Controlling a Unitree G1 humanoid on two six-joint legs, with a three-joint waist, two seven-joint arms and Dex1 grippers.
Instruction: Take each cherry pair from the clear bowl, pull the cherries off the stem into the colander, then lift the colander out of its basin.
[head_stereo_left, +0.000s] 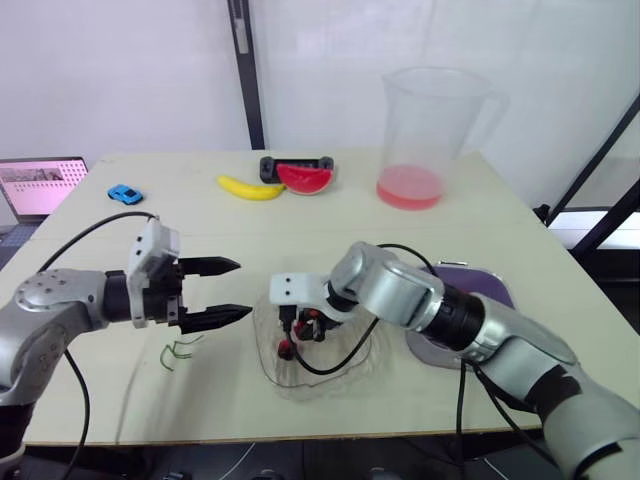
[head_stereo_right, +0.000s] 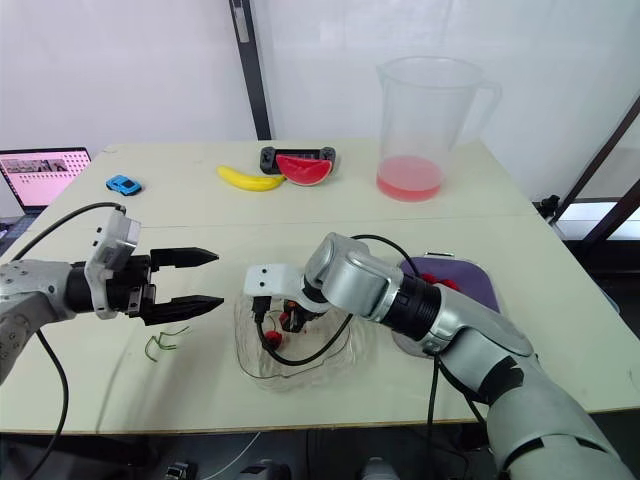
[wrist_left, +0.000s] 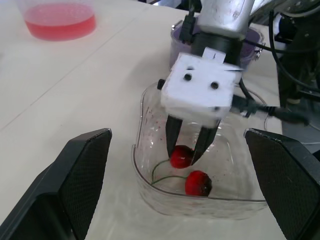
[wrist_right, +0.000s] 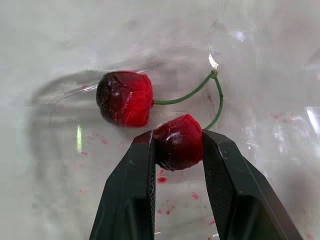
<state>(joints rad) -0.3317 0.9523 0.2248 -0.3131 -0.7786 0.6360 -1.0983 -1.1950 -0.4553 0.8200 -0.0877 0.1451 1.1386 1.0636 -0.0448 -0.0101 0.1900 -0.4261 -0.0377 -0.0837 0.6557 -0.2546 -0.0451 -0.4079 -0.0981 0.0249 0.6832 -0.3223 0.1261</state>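
Right gripper (wrist_right: 177, 147) pinches a glossy cherry (wrist_right: 175, 134) in the clear bowl (wrist_left: 142, 180) on smooth beige table (head_stereo_left: 300, 230), left gripper (head_stereo_left: 244, 288) spread at nine o'clock.

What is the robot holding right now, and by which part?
The right pincer is shut on one cherry of the pair in the clear bowl, pinching the fruit itself, not the stem. The left pincer is open and empty.
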